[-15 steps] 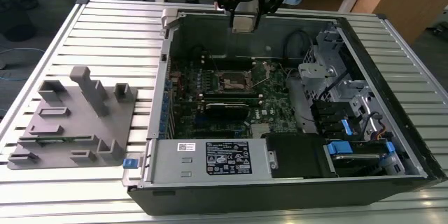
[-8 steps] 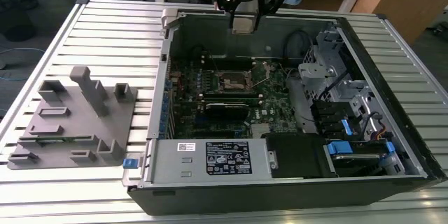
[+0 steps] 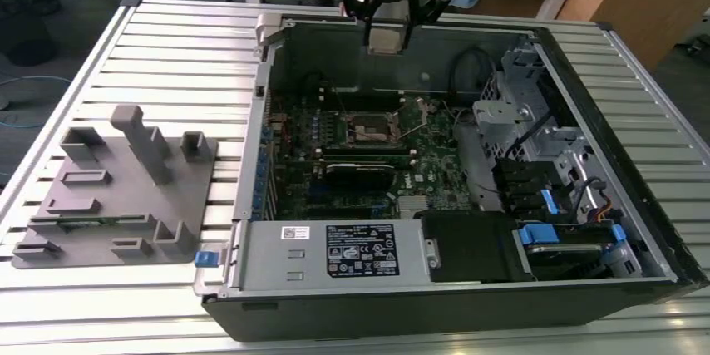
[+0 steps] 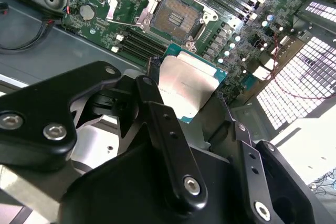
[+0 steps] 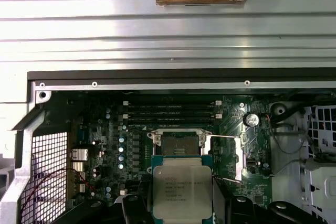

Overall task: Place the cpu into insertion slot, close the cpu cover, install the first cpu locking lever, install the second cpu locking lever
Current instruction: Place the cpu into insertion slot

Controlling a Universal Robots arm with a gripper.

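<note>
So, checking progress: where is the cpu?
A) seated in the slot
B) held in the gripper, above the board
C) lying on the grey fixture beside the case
B: in the first wrist view the gripper is shut on the cpu, and the slot beyond it is open and bare.

You've got an open computer case (image 3: 444,309) lying on a slatted metal surface (image 3: 178,47). Just beside the case, on the exterior view's left, stands a grey plastic rack (image 3: 111,205). Inside the case, a labelled silver box (image 3: 332,255) lines its black wall, and a coin battery (image 5: 251,118) sits on its green board (image 3: 438,176).
</note>
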